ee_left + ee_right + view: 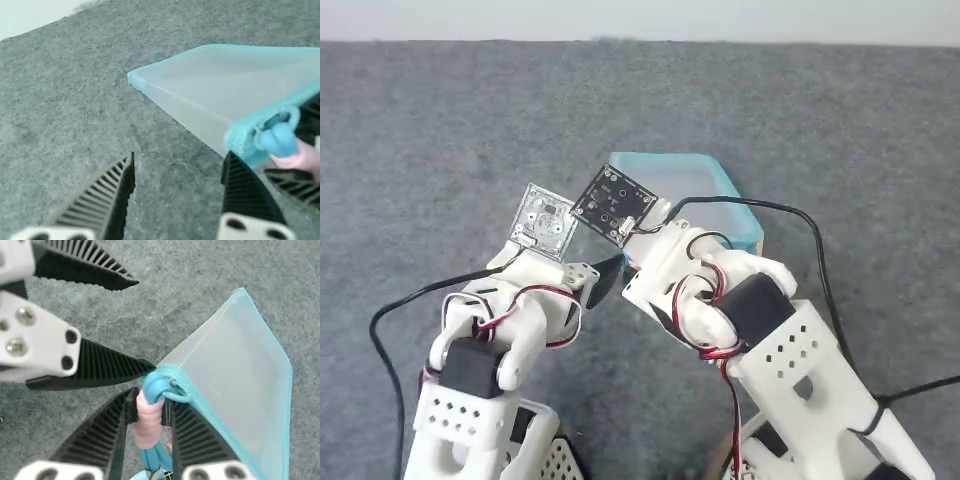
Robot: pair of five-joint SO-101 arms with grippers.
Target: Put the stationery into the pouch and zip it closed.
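A translucent pouch [692,190] with a teal edge lies on the grey mat, also seen in the left wrist view [225,85] and the right wrist view [235,375]. Its zipper pull [149,415], a pink tab on a teal cord, sits at the near corner, which is lifted a little. My right gripper [149,401] is shut on that pull. My left gripper [180,165] stands open right beside the same corner, one fingertip [142,367] touching the teal zipper end. What lies inside the pouch is not clear through its cloudy wall.
Grey felt mat [440,130] covers the whole table. Black cables [815,240] loop from both arms near the front. The two wrist cameras [610,205] crowd together at the pouch's left side.
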